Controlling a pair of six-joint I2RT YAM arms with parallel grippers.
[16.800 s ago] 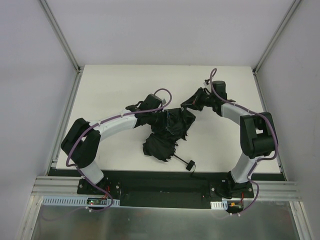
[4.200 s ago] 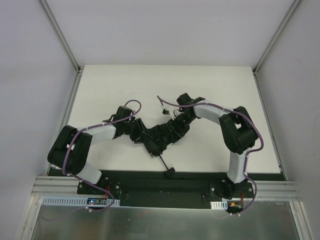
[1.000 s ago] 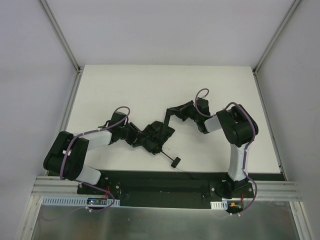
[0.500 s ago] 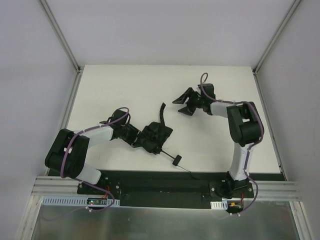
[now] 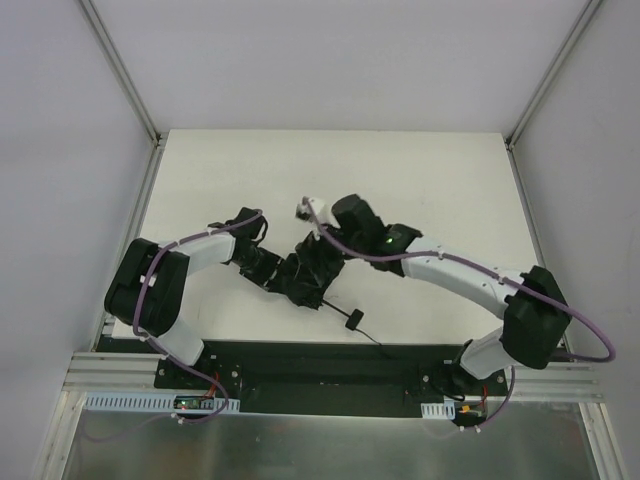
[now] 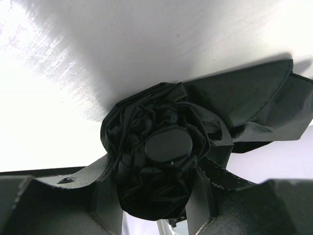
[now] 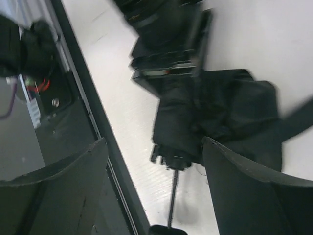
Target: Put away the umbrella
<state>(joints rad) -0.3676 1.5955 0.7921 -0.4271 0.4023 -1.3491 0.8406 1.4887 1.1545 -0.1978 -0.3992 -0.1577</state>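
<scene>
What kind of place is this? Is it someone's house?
Probably a robot lab, not a house. A white table stands between plain walls with metal frame bars, and a left arm and a right arm are bolted at its near edge, reaching a black umbrella.

We place everything by the umbrella (image 5: 305, 275), which lies on the table (image 5: 250, 170) close to its front edge. At its left end sits the left gripper (image 5: 262, 268), one finger on each side. Above its rear right hangs the right gripper (image 5: 318, 243). Its handle (image 5: 352, 320) lies to the front right.
</scene>
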